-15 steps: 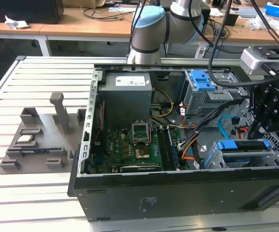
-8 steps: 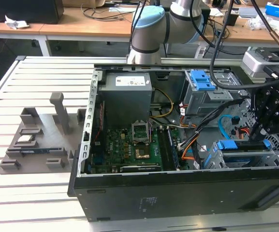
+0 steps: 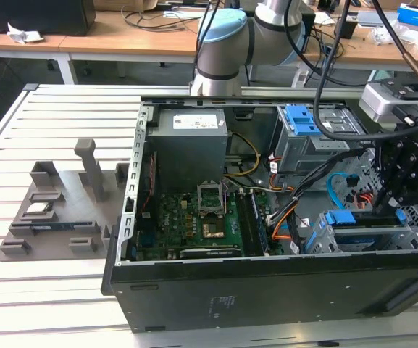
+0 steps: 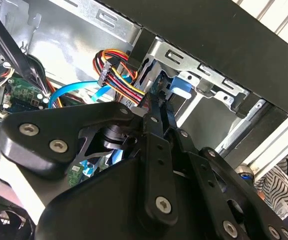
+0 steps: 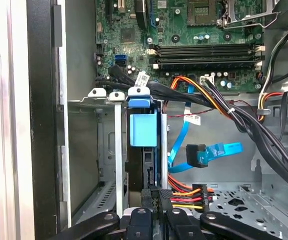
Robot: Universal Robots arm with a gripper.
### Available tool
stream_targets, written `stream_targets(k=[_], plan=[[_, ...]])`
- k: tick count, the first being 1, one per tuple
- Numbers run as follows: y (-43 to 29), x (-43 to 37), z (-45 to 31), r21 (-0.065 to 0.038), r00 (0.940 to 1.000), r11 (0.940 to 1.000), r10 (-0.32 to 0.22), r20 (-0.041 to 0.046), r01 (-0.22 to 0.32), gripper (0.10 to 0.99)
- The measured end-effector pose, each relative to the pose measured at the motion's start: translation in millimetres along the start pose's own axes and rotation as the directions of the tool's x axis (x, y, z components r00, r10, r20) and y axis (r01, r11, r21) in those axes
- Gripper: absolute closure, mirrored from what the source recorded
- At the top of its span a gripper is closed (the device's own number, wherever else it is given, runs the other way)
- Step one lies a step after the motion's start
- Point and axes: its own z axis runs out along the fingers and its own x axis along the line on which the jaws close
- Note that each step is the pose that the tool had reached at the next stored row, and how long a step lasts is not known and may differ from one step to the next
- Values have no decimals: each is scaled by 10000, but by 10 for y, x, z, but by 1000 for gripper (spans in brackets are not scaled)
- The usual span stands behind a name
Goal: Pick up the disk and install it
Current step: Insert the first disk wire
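The disk point(image 3: 358, 220) stands on edge in a slot of the grey drive cage point(image 3: 323, 243) at the case's front corner, at the exterior view's right. Its bright blue carrier frame point(image 5: 144, 131) faces out of the slot, and the blue tab point(image 4: 182, 84) also appears in the second wrist view. My gripper point(image 3: 385, 205) hangs right over the disk's end. In both wrist views the fingers point(image 5: 150, 196) pinch the disk's edge between them. My gripper point(image 4: 159, 102) reaches to just short of the blue tab.
The open computer case point(image 3: 266, 290) lies on a slatted metal table point(image 3: 49, 290). Bundled cables point(image 5: 233, 120) and a loose blue data cable point(image 5: 213, 151) run beside the cage. A second cage with a blue latch point(image 3: 303, 119) sits further back. A grey fixture point(image 3: 56, 217) lies at the exterior view's left.
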Motion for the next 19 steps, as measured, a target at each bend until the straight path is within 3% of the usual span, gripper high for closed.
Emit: stream_targets(k=[6, 7, 9, 11, 12, 14, 16, 17, 19], plan=[[-14, -3, 27, -1, 10000, 10000, -1, 19, 1, 906], [-14, -3, 23, -1, 10000, 10000, -1, 12, 1, 843], [-14, -1, 16, 0, 10000, 10000, 0, 4, 0, 843], [-15, -1, -79, 1, 10000, 10000, 0, -6, 0, 843], [-17, -11, -197, 1, 10000, 10000, 0, -18, 0, 843], [-18, -29, -290, 1, 10000, 10000, 0, -20, 0, 859], [-19, -29, -370, 1, 10000, 10000, 0, -19, 0, 984], [-21, -31, -472, 1, 10000, 10000, -1, -19, 1, 980], [-22, -27, -539, 0, 10000, 10000, -1, -17, 1, 980]])
